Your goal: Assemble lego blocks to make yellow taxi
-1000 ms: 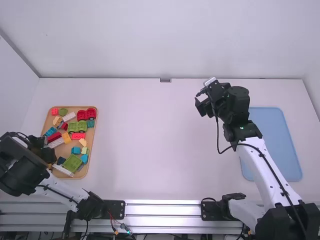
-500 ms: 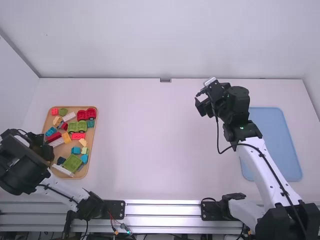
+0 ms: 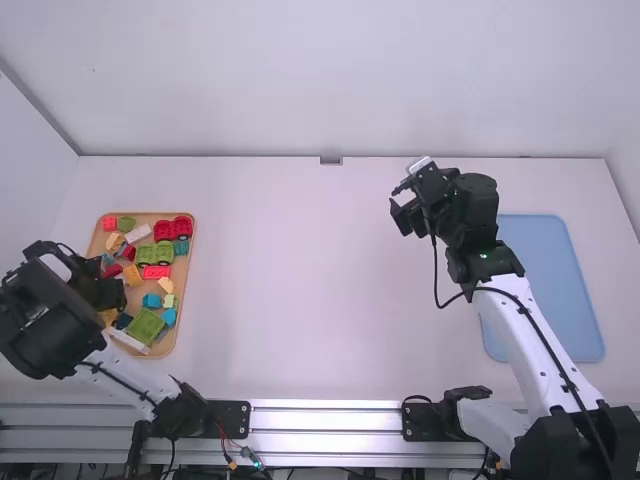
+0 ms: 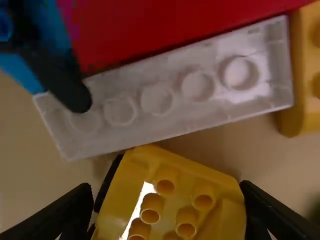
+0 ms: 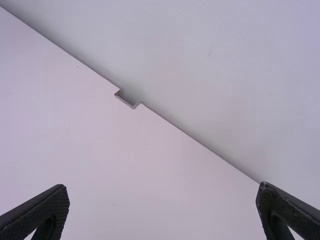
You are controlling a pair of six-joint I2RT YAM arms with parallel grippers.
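Observation:
My left gripper point(image 3: 110, 294) is over the near-left part of the tan tray point(image 3: 192, 262). In the left wrist view, the left gripper point(image 4: 170, 197) is open around a yellow block point(image 4: 165, 172) with hollow round studs, a finger to each side. Close beside that block lie a long white block point(image 4: 180, 87) and a red block point(image 4: 175, 25); another yellow block point(image 4: 302, 70) is at the white one's end. Over the table's far right half, my right gripper point(image 3: 398, 198) is held. Its fingers stand wide apart in the right wrist view, the right gripper point(image 5: 162, 205) holding nothing.
The tray also holds a red wheeled piece point(image 3: 172, 228), a green wheeled piece point(image 3: 154, 253), a flat green block point(image 3: 146, 327) and several blue blocks. A light blue board point(image 3: 555, 290) lies at the right, partly behind the right arm. A wall rises at the table's far edge.
The left gripper has shifted a little to the right, farther over the tray, covering more of the red and white blocks there. The right arm has kept still.

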